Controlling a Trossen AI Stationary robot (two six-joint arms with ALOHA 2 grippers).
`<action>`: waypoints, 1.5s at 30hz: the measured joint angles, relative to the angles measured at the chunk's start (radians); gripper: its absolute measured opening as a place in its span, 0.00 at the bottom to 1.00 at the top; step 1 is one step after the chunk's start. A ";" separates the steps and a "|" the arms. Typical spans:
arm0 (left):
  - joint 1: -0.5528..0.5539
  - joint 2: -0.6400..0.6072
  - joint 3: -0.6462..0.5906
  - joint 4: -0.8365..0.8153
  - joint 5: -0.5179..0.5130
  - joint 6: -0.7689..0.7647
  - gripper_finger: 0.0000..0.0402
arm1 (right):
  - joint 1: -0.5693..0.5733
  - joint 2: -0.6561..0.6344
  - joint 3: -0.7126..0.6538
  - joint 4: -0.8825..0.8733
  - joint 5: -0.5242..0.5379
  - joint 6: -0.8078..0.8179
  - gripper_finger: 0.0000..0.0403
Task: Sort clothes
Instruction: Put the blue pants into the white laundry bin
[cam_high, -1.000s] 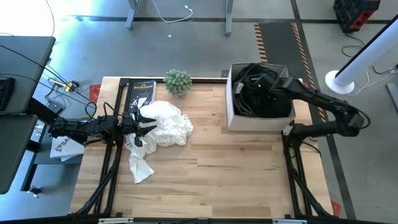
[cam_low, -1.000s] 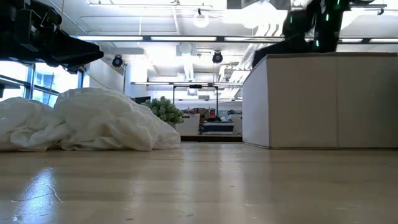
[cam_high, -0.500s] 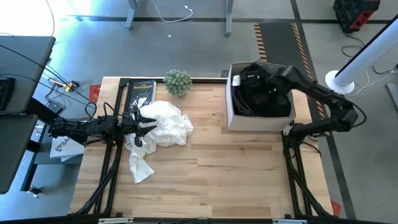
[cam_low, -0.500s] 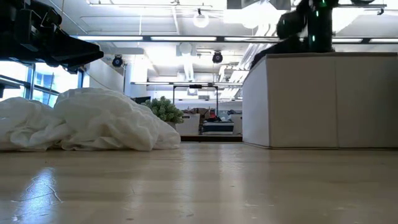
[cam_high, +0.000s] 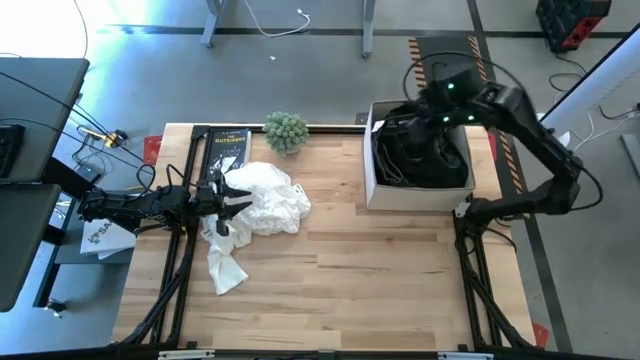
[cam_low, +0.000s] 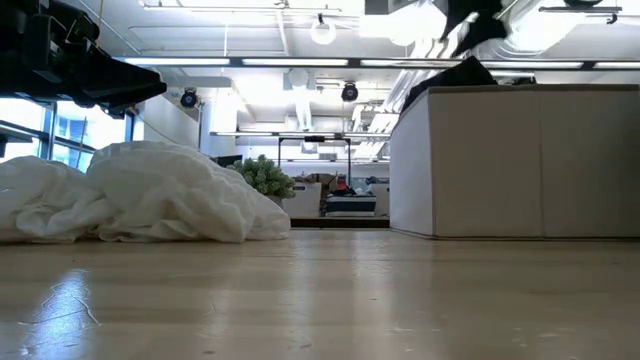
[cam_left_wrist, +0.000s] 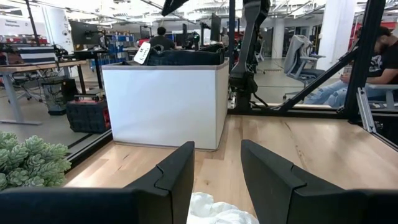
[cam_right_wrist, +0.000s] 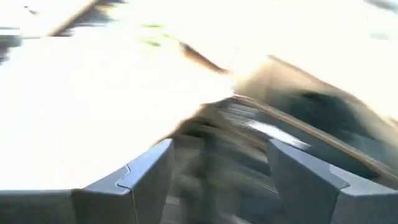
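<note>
Right claw (cam_right_wrist: 214, 168) gapes empty above the boxed dark clothes (cam_high: 420, 155); left claw (cam_left_wrist: 216, 177) open over white clothes (cam_high: 262, 198).

Right end effector (cam_right_wrist: 214, 177) view motion-blurred; dark clothes (cam_high: 425, 155) barely discernible there.

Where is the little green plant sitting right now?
In the high view, the green plant sits at the table's far edge, between the black book and the white box.

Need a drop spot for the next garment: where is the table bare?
Free: the wood in front of the white clothes pile and white box, plus the strip between them. Crowded: far left, with book, plant and left gripper.
</note>
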 joint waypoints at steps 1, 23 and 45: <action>0.000 0.000 0.000 0.000 0.000 0.000 0.33 | 0.008 0.000 -0.035 0.049 -0.062 -0.010 0.62; 0.000 0.000 0.000 -0.001 0.000 0.000 0.33 | -0.133 -0.016 -0.942 0.817 -0.102 0.201 0.48; 0.000 0.000 0.000 0.000 0.000 0.000 0.33 | -0.043 -0.095 -0.889 1.039 0.326 0.045 0.48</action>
